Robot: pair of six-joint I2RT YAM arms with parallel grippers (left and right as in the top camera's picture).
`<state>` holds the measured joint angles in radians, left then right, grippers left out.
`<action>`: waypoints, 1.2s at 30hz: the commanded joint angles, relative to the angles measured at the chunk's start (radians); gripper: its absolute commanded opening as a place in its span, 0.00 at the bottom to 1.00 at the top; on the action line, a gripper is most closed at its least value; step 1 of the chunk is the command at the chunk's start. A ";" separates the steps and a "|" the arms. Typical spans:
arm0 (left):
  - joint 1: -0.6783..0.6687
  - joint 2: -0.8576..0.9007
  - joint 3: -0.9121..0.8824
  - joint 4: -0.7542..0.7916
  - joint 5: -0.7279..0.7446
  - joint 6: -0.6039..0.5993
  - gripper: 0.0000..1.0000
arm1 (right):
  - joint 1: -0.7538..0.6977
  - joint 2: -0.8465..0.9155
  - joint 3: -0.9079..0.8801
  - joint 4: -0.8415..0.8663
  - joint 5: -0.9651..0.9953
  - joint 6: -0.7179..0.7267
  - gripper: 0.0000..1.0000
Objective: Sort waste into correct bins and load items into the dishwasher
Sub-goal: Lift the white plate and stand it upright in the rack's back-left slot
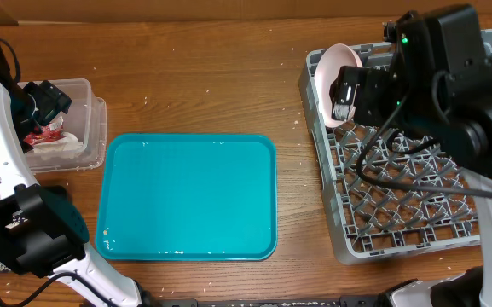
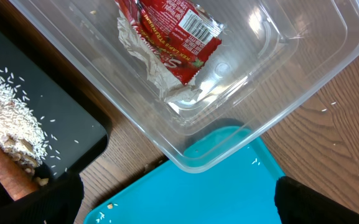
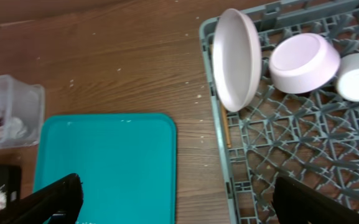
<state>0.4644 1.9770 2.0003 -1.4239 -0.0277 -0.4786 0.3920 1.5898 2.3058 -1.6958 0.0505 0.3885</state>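
Observation:
The clear tub (image 1: 88,102) holds a red sauce packet (image 2: 173,37) on a crumpled white napkin (image 2: 167,87). The black tray (image 2: 55,118) beside it holds white rice (image 2: 5,112) and an orange stick (image 2: 5,177). My left gripper (image 2: 179,208) is open and empty above the tub's near corner. The grey dish rack (image 1: 399,205) holds an upright pale pink plate (image 3: 235,59), a pink bowl (image 3: 303,62) and a small white bowl (image 3: 358,78). A wooden chopstick (image 3: 226,127) lies along the rack's left edge. My right gripper (image 3: 185,208) is open and empty, high over the rack's left side.
A teal serving tray (image 1: 186,196) lies on the wooden table between the tub and the rack, with a few rice grains (image 2: 101,214) at its corner. Both arm bases stand at the front corners.

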 commanded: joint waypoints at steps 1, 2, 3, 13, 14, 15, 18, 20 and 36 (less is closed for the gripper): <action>-0.007 -0.002 -0.002 0.000 -0.006 0.000 1.00 | 0.000 0.025 -0.001 0.002 -0.030 0.009 1.00; -0.007 -0.002 -0.002 0.000 -0.006 0.000 1.00 | 0.000 0.026 -0.001 0.002 -0.030 0.009 1.00; -0.007 -0.002 -0.002 0.000 -0.006 0.000 1.00 | 0.001 0.026 -0.001 0.002 -0.030 0.008 1.00; -0.007 -0.002 -0.002 0.000 -0.006 0.000 1.00 | -0.046 0.007 -0.001 0.002 -0.052 -0.082 1.00; -0.007 -0.002 -0.002 0.000 -0.006 0.000 1.00 | -0.060 0.003 -0.001 0.002 -0.064 -0.082 1.00; -0.007 -0.002 -0.002 0.000 -0.006 0.000 1.00 | -0.070 0.002 -0.001 0.002 -0.068 -0.082 1.00; -0.007 -0.002 -0.002 0.000 -0.006 0.000 1.00 | -0.105 -0.033 -0.031 0.022 -0.068 -0.129 1.00; -0.007 -0.002 -0.002 0.000 -0.006 0.000 1.00 | -0.130 -0.103 -0.132 0.121 -0.084 -0.158 1.00; -0.007 -0.002 -0.002 0.000 -0.006 0.000 1.00 | -0.192 -0.710 -1.458 1.438 -0.165 -0.203 1.00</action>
<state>0.4644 1.9770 2.0003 -1.4239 -0.0277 -0.4786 0.2039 0.9825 0.9836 -0.3599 -0.1040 0.1829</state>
